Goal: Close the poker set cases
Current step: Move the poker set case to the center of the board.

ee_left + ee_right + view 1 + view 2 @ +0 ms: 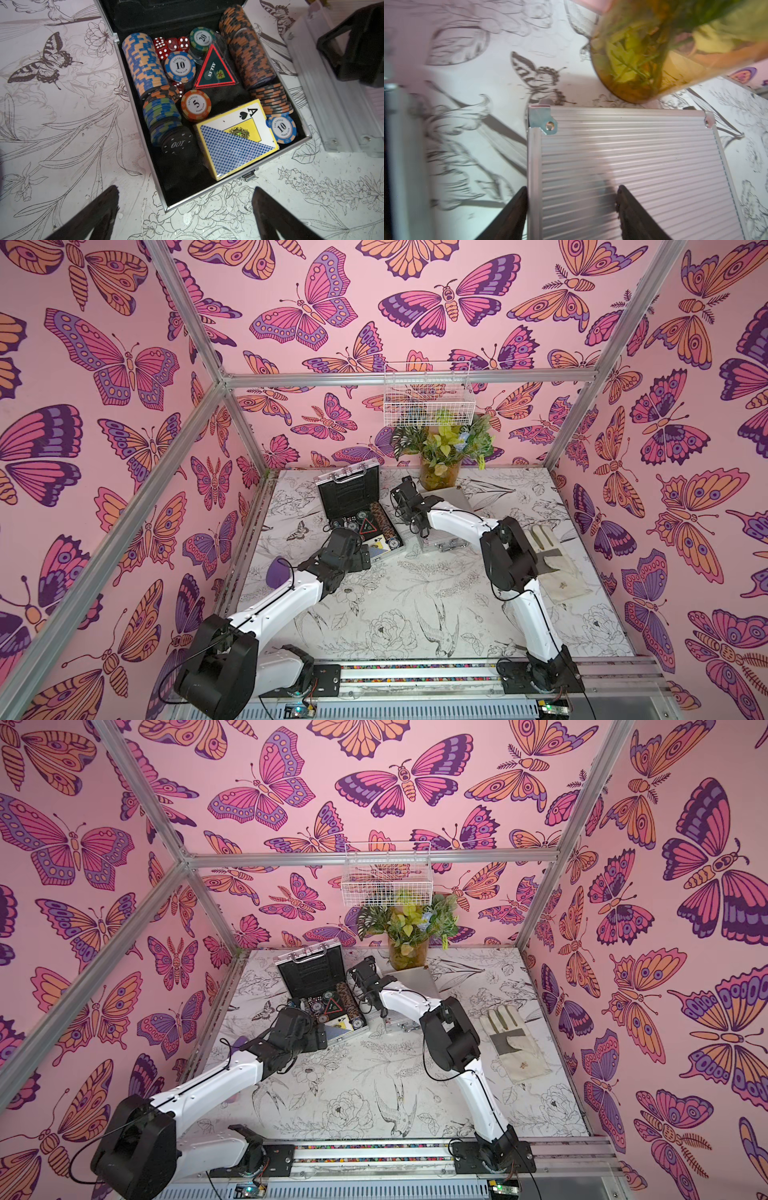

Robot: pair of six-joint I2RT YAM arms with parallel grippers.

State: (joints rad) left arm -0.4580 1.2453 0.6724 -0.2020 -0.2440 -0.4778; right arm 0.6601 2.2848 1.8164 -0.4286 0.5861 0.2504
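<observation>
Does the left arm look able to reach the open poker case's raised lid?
Probably yes. The left gripper hangs open at the open case's near edge; only chips and cards lie between it and the raised lid. The right gripper, nearby over the other case, might crowd it.

The open case stands lid-up beside the ribbed second case.

Matt black lining inside the open case; ribbed, satin-bright aluminium across the other case. Glossy film over the card deck, clear red plastic in the dice. Amber glass for the vase, pale cloth on the glove.
</observation>
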